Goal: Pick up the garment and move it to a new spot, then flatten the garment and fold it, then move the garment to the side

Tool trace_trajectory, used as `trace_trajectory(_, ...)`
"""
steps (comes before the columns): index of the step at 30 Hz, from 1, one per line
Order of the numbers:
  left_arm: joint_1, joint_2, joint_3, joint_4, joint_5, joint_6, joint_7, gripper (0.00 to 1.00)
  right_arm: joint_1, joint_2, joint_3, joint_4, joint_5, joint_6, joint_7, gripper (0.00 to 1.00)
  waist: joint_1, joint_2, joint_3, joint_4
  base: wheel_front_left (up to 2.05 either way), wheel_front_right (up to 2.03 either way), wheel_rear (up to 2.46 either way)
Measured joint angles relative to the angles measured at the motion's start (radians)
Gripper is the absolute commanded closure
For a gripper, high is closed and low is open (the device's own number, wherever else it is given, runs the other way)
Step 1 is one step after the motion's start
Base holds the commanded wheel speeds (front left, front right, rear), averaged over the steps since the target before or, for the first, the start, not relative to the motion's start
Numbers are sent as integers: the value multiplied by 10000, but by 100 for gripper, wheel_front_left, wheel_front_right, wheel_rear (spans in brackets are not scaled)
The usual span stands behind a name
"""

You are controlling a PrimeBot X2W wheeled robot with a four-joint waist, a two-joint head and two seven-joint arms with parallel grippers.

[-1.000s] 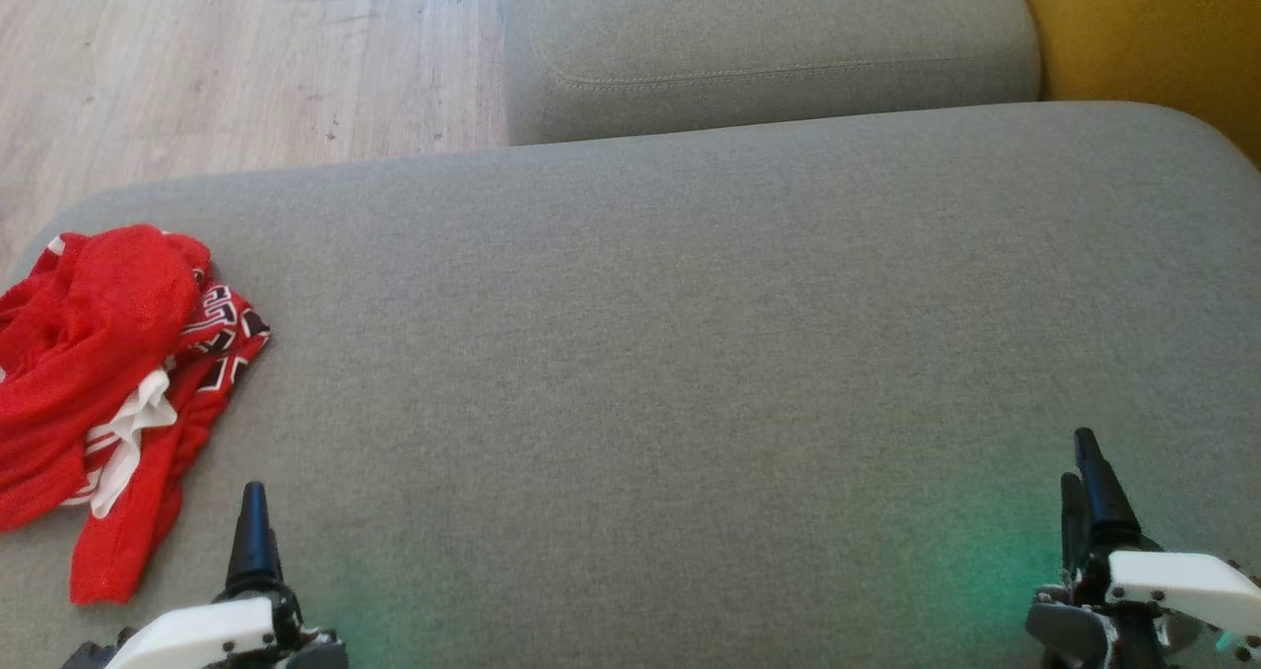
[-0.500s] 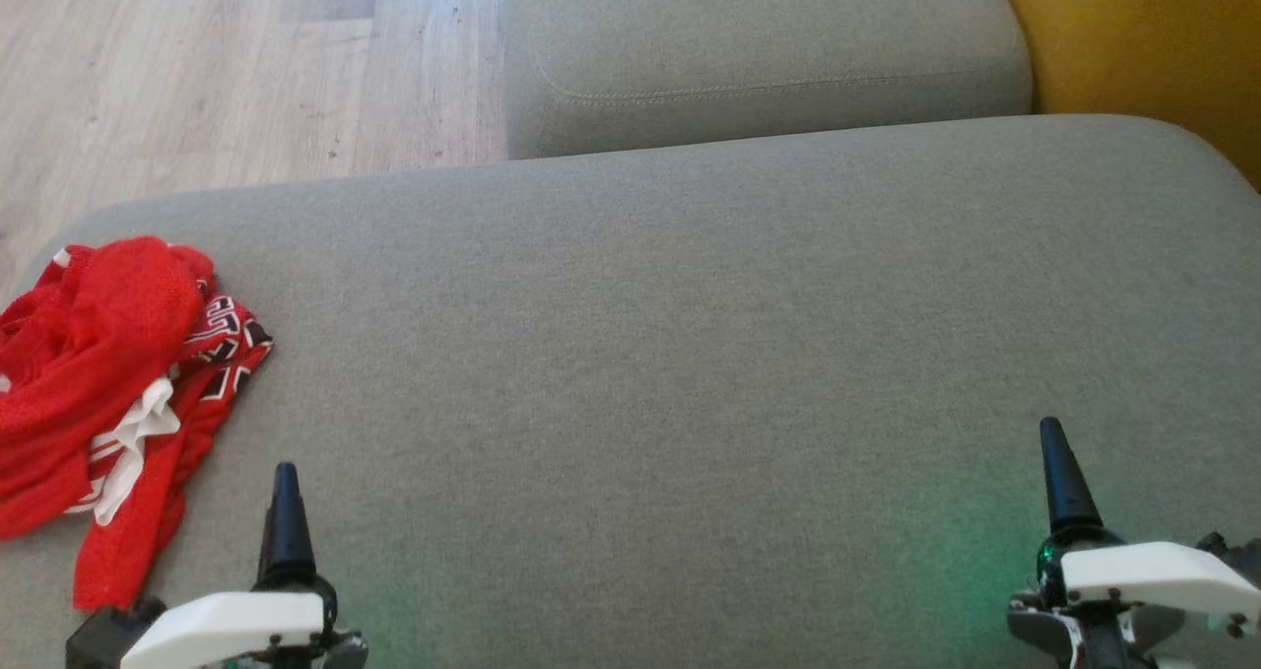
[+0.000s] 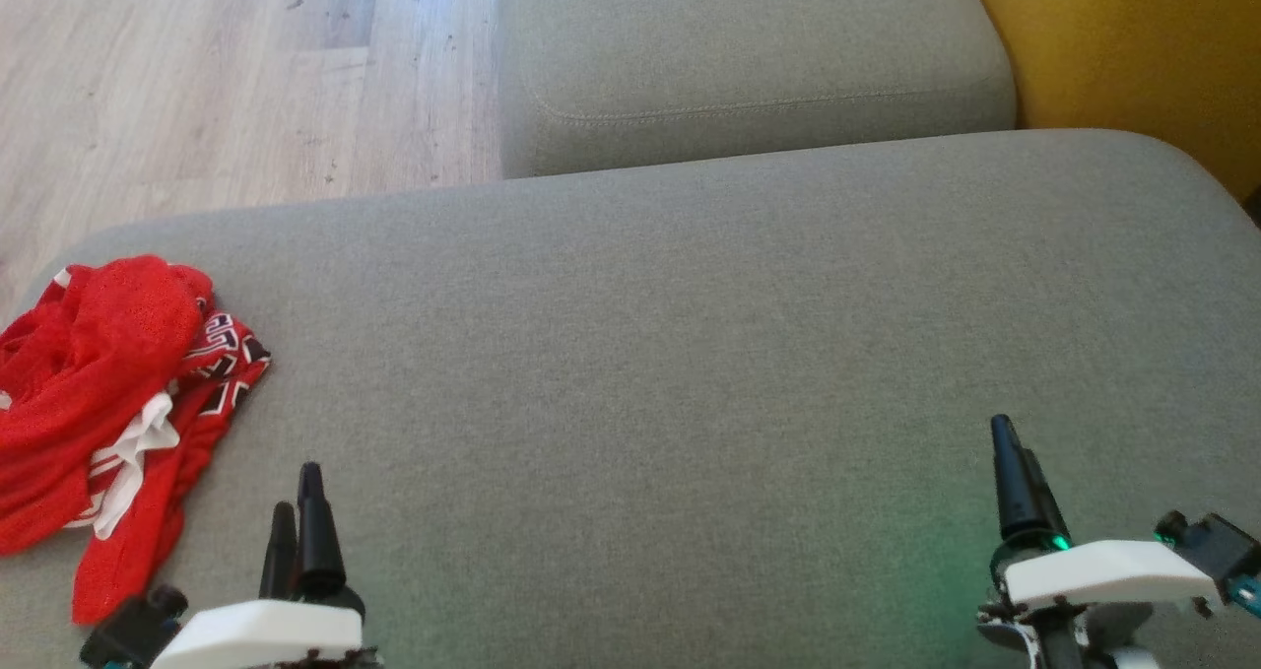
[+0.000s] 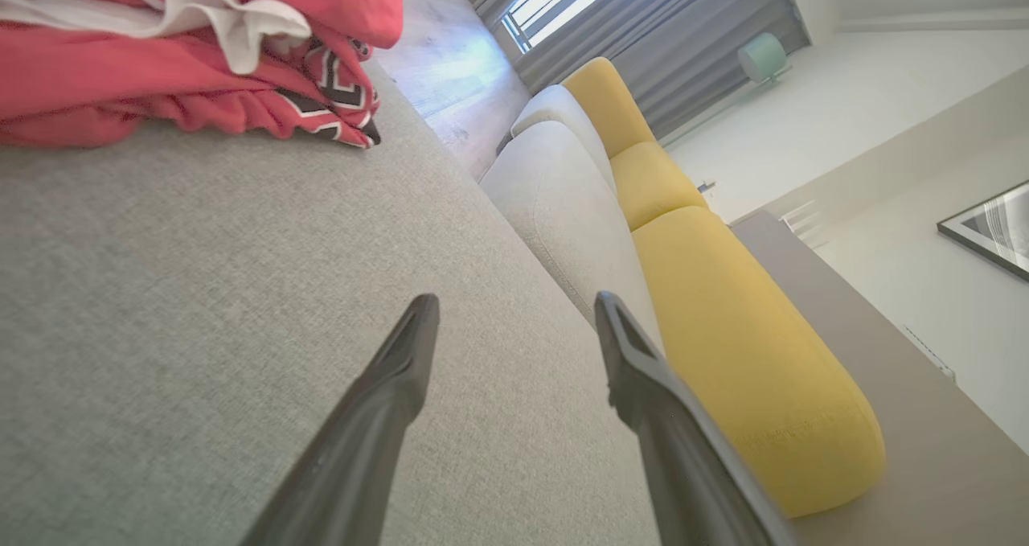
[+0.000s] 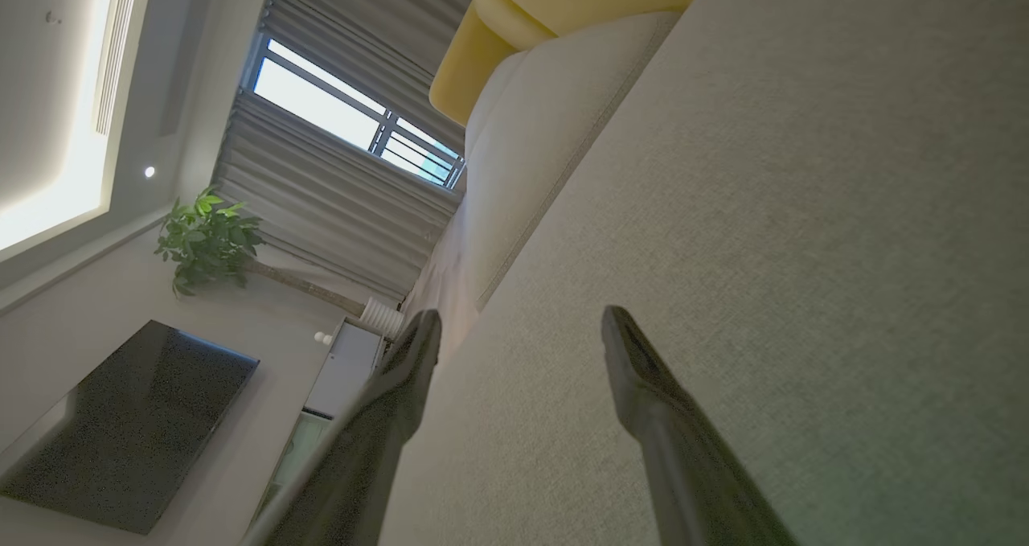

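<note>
L gripper (image 3: pixel 298 489), R gripper (image 3: pixel 1013 439) drifted inward. Garment (image 3: pixel 99 393) lies just left of L gripper, yr nearer arm. Both open, empty.

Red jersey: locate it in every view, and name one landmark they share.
Head view: red jersey lies crumpled at the left edge on the grey seat cushion, up-left of the left hand.
Left wrist view: jersey in the top left corner.
Right wrist view: the seat cushion runs ahead of the right hand toward the window.
Shared landmark: yellow back cushion.
</note>
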Motion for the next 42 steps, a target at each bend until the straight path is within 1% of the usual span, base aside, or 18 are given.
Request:
trace_trajectory(9,43,38,-242,-207,1164,96,-244,0,1,-157,472,-128,-1139,0,-255,0,0,0,-121,18,0,0,0)
trace_trajectory(13,224,71,-303,-357,1651,171,-343,0,2,-161,552,-209,-1622,0,-376,0,0,0,-150,33,0,0,0)
trace_trajectory(21,379,100,-523,-556,2763,188,-629,0,110,-163,777,-370,-2723,0,-629,0,0,0,-196,39,0,0,0)
trace_trajectory(23,387,105,-529,-600,2999,259,-688,0,208,-163,832,-401,-2951,0,-700,0,0,0,-211,42,0,0,0)
trace_trajectory(42,779,115,-819,-899,5279,242,-1214,0,244,-221,1197,-579,-5091,0,-1239,0,0,0,-395,102,0,0,0)
